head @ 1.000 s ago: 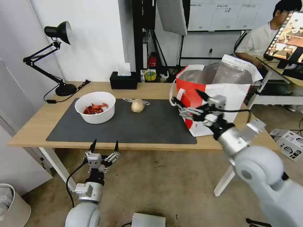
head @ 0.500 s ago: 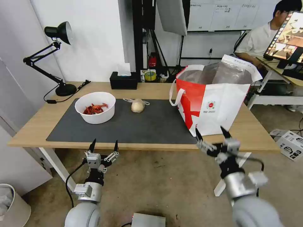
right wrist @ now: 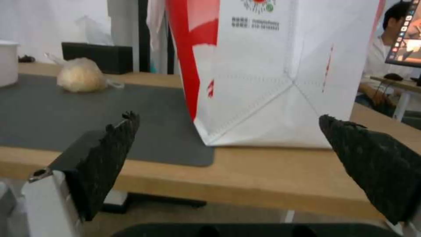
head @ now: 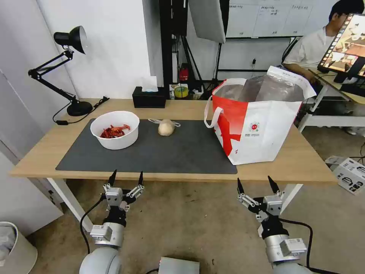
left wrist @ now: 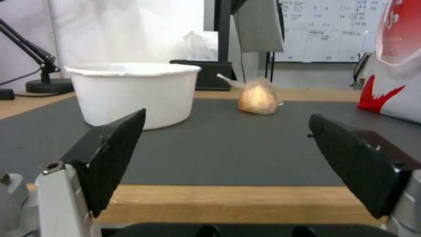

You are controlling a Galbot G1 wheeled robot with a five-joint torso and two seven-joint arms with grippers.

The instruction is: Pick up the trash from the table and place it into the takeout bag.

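- Now that my right gripper (head: pixel 254 183) has dropped from the takeout bag (head: pixel 262 125), empty and wide, in front of the bench (head: pixel 34 160) edge.
- Left gripper (head: pixel 126 176) parked wide; bowl (head: pixel 115 129) and wrapped lump (head: pixel 166 127) remain.

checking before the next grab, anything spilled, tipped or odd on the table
Nothing stands out. The bowl sits upright on the mat with its shells inside, the wrapped lump lies beside it, and the bag stands upright and open. Both claws, left and right, hang open and empty in front of the table edge.

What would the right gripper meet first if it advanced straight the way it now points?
Probably the takeout bag: the open right gripper sits in front of the table edge, above the top, aimed at the bag's white lower corner.
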